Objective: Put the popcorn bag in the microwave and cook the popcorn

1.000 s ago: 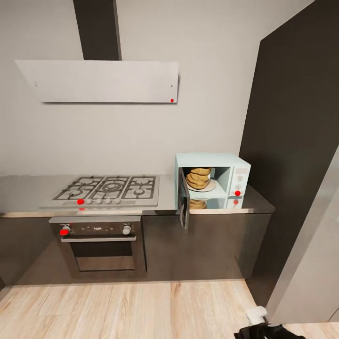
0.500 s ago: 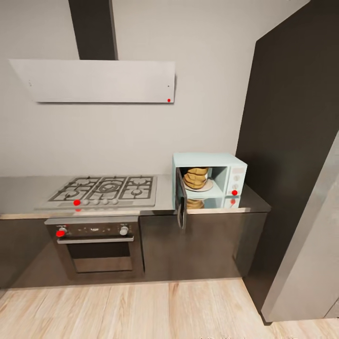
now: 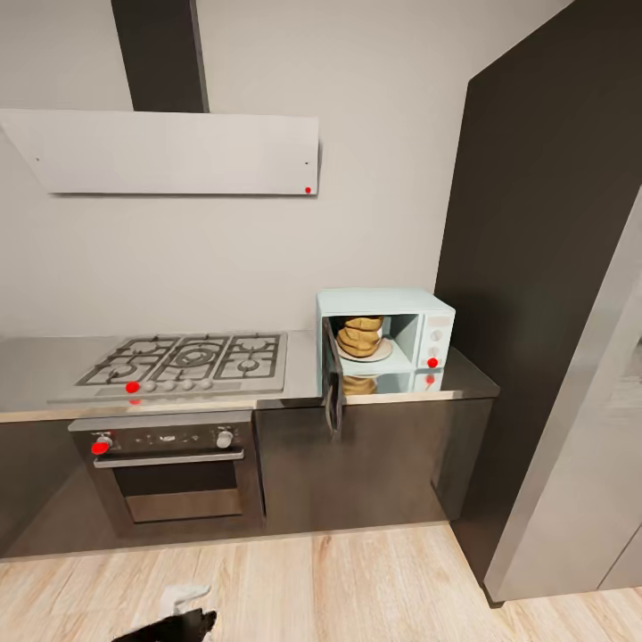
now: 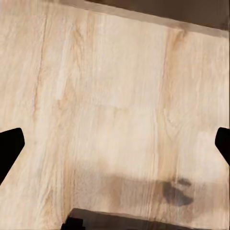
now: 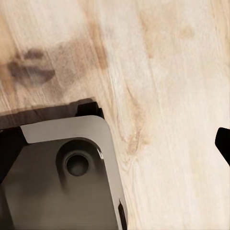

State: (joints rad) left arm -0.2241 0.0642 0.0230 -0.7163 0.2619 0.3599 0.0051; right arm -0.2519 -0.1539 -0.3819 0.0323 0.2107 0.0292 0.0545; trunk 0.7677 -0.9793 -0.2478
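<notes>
In the head view the pale-blue microwave [image 3: 419, 308] stands on the grey countertop [image 3: 301, 379] beside the tall dark cabinet. Its dark door [image 3: 333, 392] hangs open, seen edge-on. The tan popcorn bag [image 3: 361, 336] sits upright inside on a white plate. A red dot [image 3: 432, 362] shows on the control panel. Part of my left arm [image 3: 176, 620] rises at the picture's lower edge, far from the microwave. My left gripper [image 4: 115, 148] is open over the wooden floor, holding nothing. One fingertip [image 5: 224, 143] of my right gripper is wide to the side above the floor, open and holding nothing.
A gas hob [image 3: 187, 361] and a steel oven [image 3: 169, 468] lie left of the microwave, under a white hood [image 3: 169, 152]. A tall dark cabinet [image 3: 535, 267] and a grey panel [image 3: 580, 481] stand on the right. My own base [image 5: 62, 177] rests on the wooden floor [image 3: 357, 580].
The whole head view has shifted, so the camera moved: the kitchen slid left and looks about the same size. The arm part at the lower right is gone; my left arm now shows lower left.
</notes>
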